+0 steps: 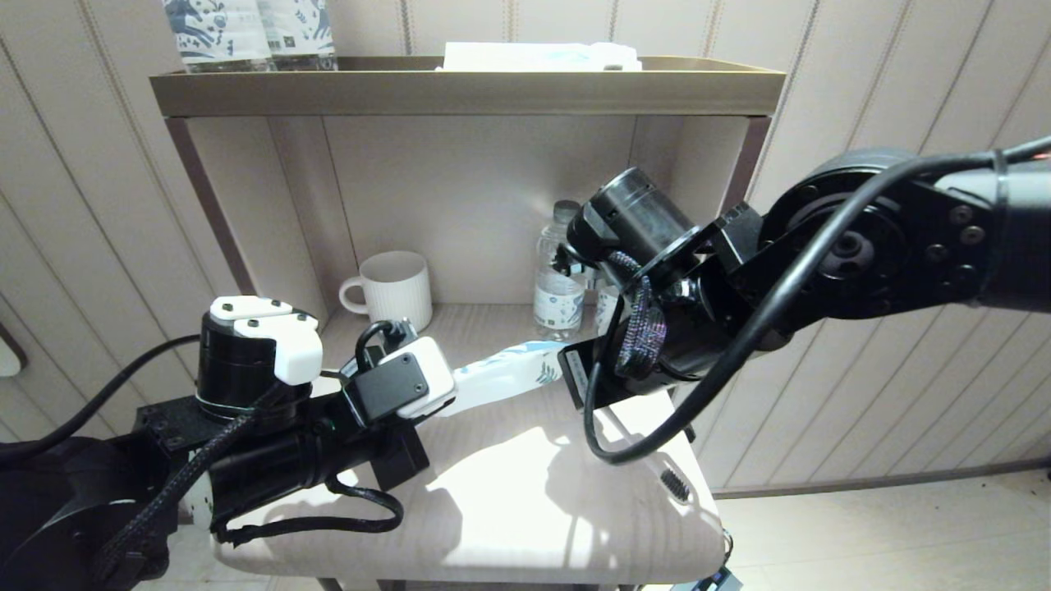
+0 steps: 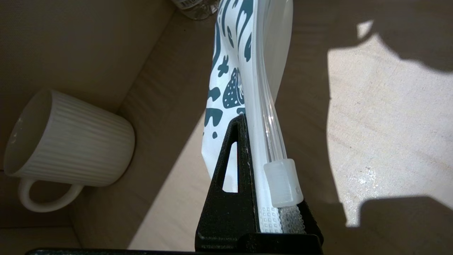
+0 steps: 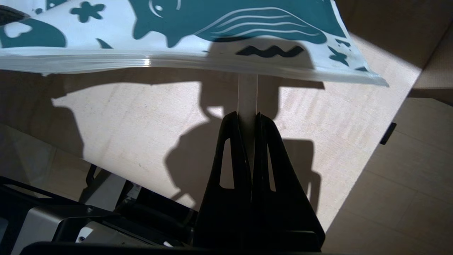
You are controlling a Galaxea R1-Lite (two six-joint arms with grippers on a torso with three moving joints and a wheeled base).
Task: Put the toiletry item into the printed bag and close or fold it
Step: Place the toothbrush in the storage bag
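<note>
The printed bag hangs stretched above the table between my two arms, white with dark teal prints. My left gripper is shut on one end of the printed bag, just beside its clear zip slider. My right gripper is shut on the toiletry item, a thin white stick whose tip reaches the long edge of the bag. In the head view the right gripper's fingers are hidden behind its wrist. The stick's dark bristled head shows below that wrist, over the table's right front.
A white ribbed mug stands at the back left of the alcove. Patterned water bottles stand at the back right, close to the right wrist. The shelf above carries bottles and a white packet.
</note>
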